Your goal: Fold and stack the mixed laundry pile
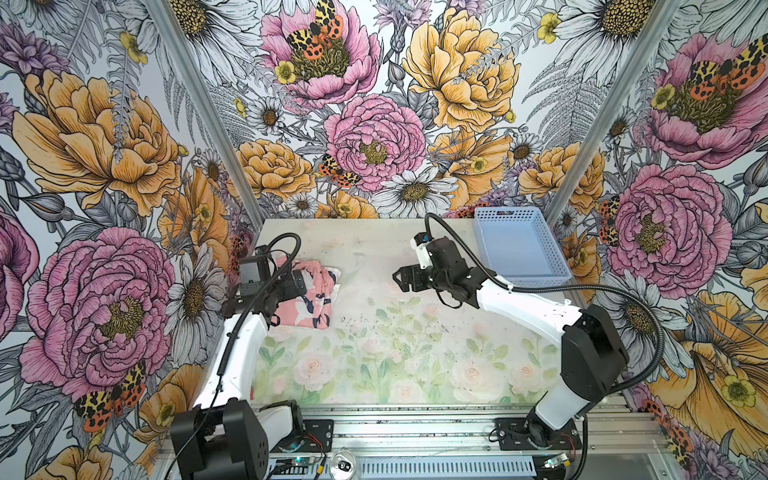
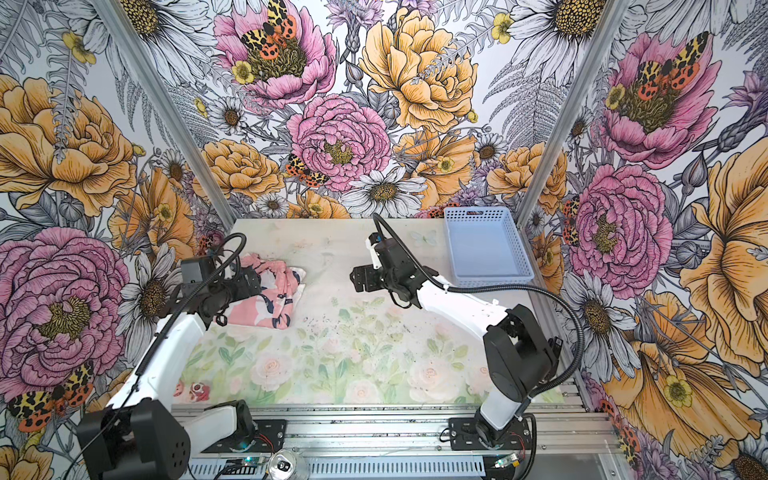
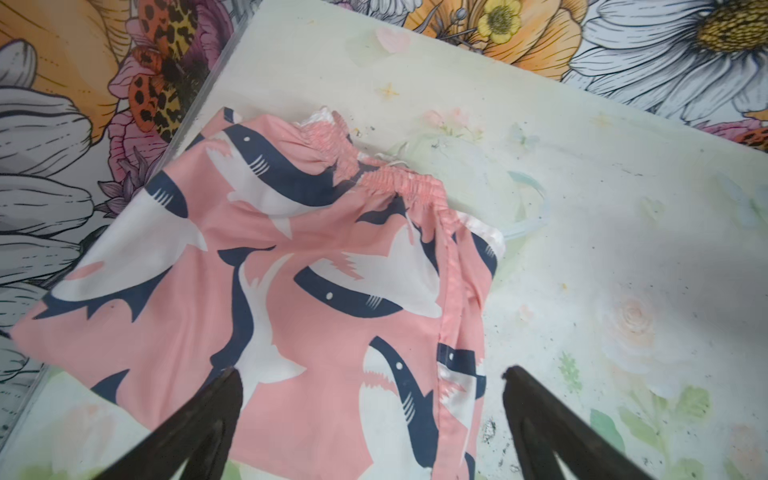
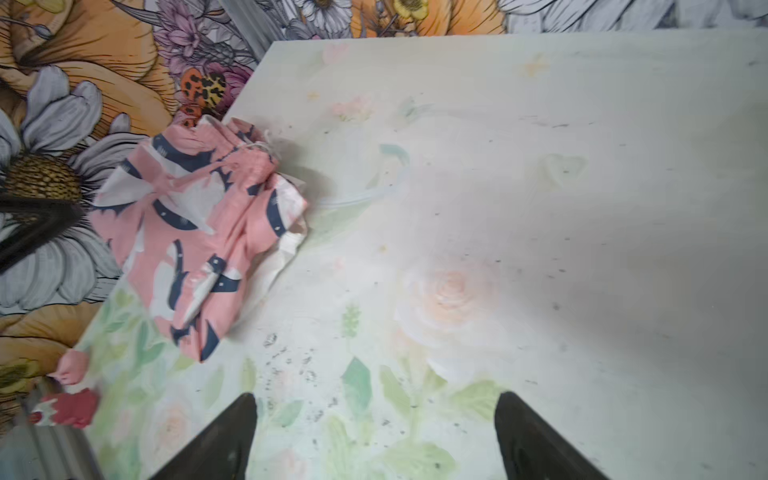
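Observation:
Of the mixed laundry pile I see a pink garment with navy-and-white sharks, lying folded at the table's back left. A white cloth edge peeks out from beneath it. My left gripper hovers open just over the garment's near part. In the left wrist view its fingers straddle the pink garment without pinching it. My right gripper is open above bare table mid-back, well right of the pink garment, and its jaws hold nothing.
A light blue perforated basket stands empty at the back right corner, just behind the right arm. Floral walls close in the table on three sides. A can stands on the metal frame in front of the table.

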Robot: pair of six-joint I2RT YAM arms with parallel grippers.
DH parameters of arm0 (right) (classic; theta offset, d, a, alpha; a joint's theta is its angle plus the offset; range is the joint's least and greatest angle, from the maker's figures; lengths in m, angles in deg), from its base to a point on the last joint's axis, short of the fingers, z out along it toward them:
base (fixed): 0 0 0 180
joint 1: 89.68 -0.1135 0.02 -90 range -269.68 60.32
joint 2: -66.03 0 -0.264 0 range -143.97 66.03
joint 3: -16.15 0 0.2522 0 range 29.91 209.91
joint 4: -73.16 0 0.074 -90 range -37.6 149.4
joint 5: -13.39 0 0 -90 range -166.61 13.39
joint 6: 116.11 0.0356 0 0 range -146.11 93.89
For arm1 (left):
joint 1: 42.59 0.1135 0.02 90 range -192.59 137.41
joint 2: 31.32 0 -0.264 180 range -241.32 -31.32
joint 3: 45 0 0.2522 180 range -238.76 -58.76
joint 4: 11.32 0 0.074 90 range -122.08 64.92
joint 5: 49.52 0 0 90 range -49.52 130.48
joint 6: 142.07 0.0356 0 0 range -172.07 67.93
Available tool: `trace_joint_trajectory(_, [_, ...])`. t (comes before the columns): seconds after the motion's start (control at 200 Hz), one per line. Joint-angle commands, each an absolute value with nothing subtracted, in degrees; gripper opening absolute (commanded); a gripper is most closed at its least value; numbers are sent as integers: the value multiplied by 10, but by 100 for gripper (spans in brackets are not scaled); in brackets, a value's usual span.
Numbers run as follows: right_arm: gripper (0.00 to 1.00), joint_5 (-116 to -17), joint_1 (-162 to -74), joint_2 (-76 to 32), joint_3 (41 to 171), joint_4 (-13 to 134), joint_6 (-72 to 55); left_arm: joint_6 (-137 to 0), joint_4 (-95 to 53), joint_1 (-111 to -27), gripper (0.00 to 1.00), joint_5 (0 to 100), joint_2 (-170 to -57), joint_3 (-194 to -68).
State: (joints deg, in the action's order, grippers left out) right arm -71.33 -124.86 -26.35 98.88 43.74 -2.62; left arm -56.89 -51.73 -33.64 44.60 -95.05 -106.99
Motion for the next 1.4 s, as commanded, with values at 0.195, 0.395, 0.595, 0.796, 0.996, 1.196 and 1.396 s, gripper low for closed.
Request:
trace_joint_trajectory(0.195, [100,-875,-1109,-138,845,460,-147,-554,-287,-392,99,441,-888,-933])
trace_joint_trajectory(0.395, [100,-908,-1024,-81,697,646,-216,-554,-187,-391,99,447,-918,-891])
trace_joint_trajectory(0.595, [100,-890,-956,-95,613,801,-231,-544,-77,-386,99,433,-963,-859])
trace_joint_trajectory(0.796, [100,-864,-924,-127,555,938,-222,-530,55,-377,99,424,-1015,-822])
trace_joint_trajectory(0.996, [100,-852,-904,-156,526,1031,-223,-538,151,-380,99,436,-1085,-814])
trace_joint_trajectory(1.196, [100,-869,-904,-216,522,1091,-219,-541,236,-386,99,415,-1157,-809])
trace_joint_trajectory(1.396, [100,-889,-910,-219,515,1106,-219,-529,287,-405,99,382,-1198,-802])
